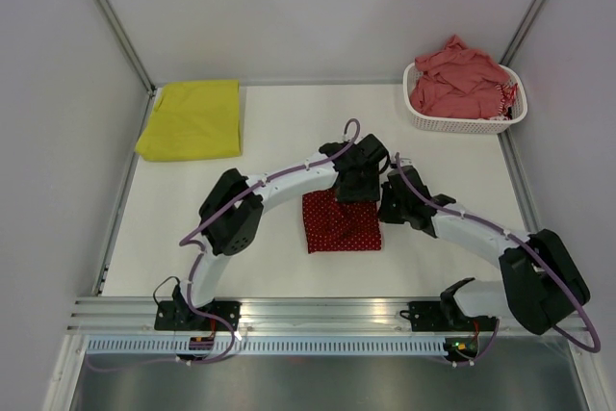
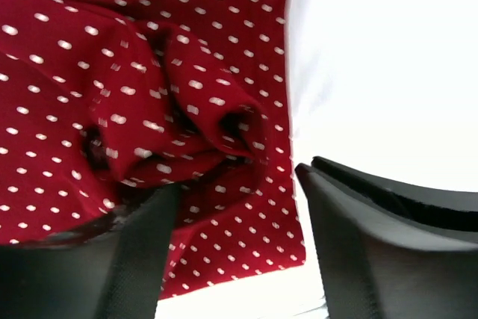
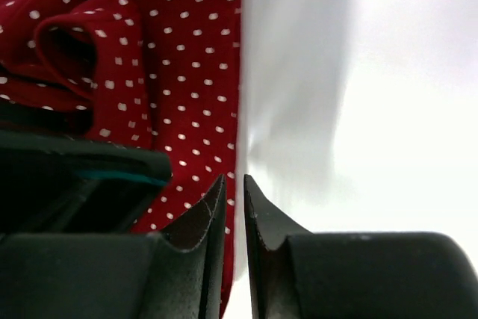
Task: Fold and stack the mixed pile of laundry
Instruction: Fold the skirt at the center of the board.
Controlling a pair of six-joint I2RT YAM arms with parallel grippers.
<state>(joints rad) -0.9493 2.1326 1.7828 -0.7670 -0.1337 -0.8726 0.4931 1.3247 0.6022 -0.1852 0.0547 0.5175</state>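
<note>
Left gripper (image 2: 237, 181) hanging released over bunched dotted cloth (image 1: 339, 223), right gripper (image 3: 234, 188) sitting nearly clenched at its edge, grasp unclear.

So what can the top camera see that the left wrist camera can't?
Only the top view shows the folded yellow garment in the far left corner, the white basket holding pink clothes at the far right, and both whole arms. Only the left wrist view shows, up close, a bunched-up fold in the cloth and the left gripper with its fingers apart. Both show the dark red dotted cloth and the white table.
</note>
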